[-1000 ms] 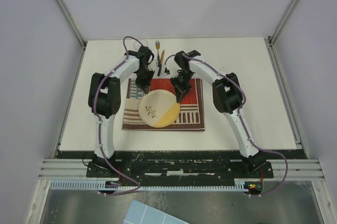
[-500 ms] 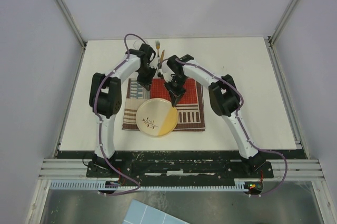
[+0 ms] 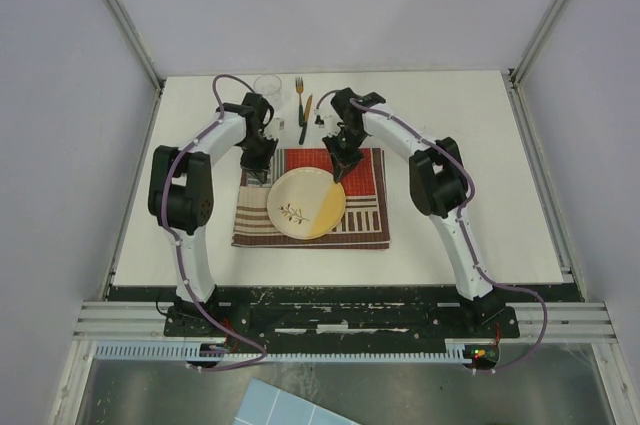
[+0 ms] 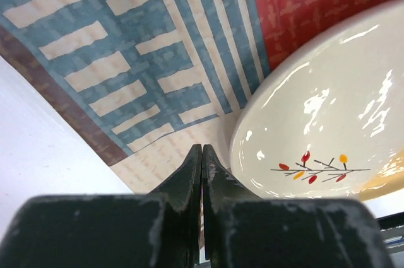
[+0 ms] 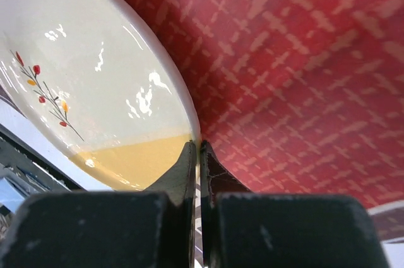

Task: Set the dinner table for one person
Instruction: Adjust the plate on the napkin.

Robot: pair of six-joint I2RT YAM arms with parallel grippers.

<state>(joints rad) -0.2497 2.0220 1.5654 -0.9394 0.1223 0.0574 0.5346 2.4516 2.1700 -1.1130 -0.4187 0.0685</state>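
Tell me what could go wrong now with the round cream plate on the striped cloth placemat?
The right gripper seems shut on only the thin rim of the round cream and yellow glazed plate, so it could slip free. The left gripper, shut, sits low over the red, blue and beige striped cloth placemat beside the plate; moving sideways may snag the cloth.

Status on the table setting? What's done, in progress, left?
Done: placemat laid on the dinner table, plate on it. In hand: right pincer is shut on the plate's far-right rim; left pincer is shut, tips at the cloth beside the plate. Left: fork, knife and glass sit beyond the mat, not yet placed around the plate.
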